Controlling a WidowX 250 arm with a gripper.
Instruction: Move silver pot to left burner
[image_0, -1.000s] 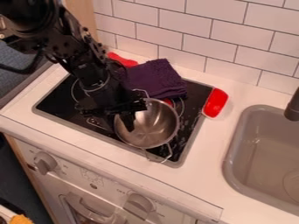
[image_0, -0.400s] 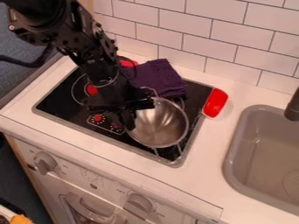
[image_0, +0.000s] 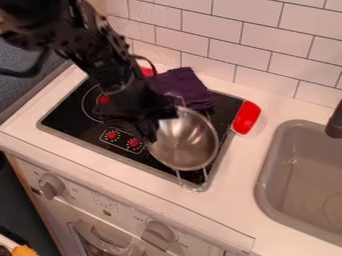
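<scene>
My gripper (image_0: 152, 129) is at the left rim of the silver pot (image_0: 189, 145), dark against the steel and overlapping its edge. The pot rests over the right part of the black stove top, tilted a little, its inside facing the camera. One wire handle is at its back rim, the other points toward the stove's front edge. On the left part of the stove, the ring of the left burner (image_0: 83, 103) is partly hidden behind the arm.
A purple cloth (image_0: 184, 87) lies behind the pot, with a red object (image_0: 147, 72) beside it. Another red object (image_0: 247, 117) sits at the stove's right edge. Two red knobs (image_0: 134, 143) are front-left of the pot. The grey sink (image_0: 267, 170) is at right.
The pot has shifted to the right, and my gripper has moved right along with it. The red knobs left of the pot have come into view from behind the arm.
</scene>
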